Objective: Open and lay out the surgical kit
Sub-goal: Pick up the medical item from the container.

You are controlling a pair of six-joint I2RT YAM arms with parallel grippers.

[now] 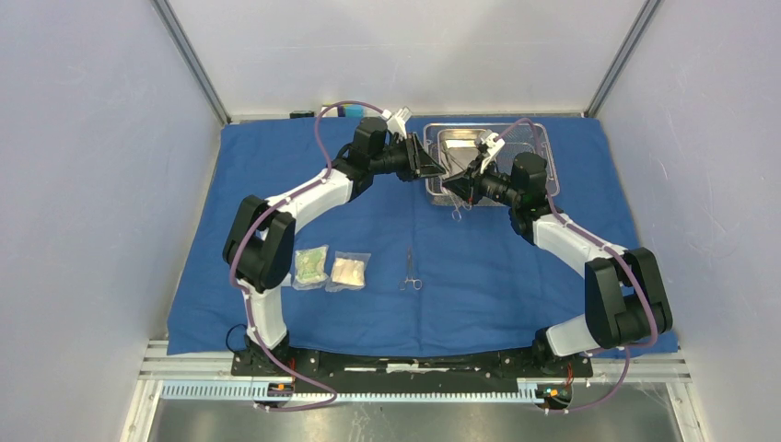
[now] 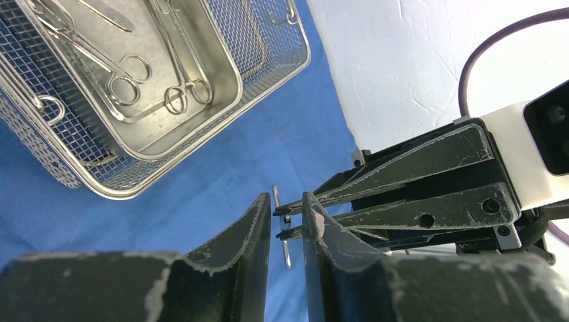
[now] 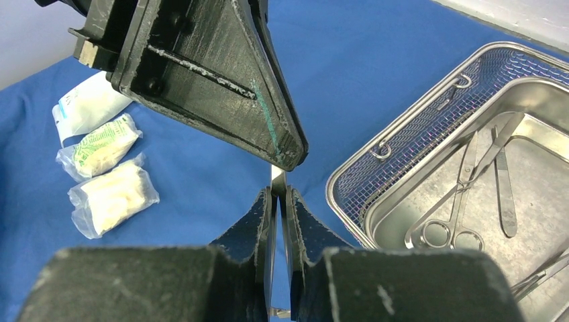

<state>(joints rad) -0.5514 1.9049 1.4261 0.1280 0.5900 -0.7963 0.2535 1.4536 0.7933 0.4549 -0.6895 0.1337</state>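
Here, instrument [image 3: 278, 176] in right gripper [image 3: 279, 193].

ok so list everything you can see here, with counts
large blue cloth wrap: one, blue, spread under everything
rectangular steel mesh tray: one, silver, far side, right of centre
steel inner pan: one, silver, inside tray
slim metal scissor-like instruments: silver, several in pan, one loose on cloth, one held
small clear packets: three, white and greenish, near left
right tool: one, black, shut on held instrument
left tool: one, black, open around same instrument

no readable text, packets [image 3: 100, 147] print too small
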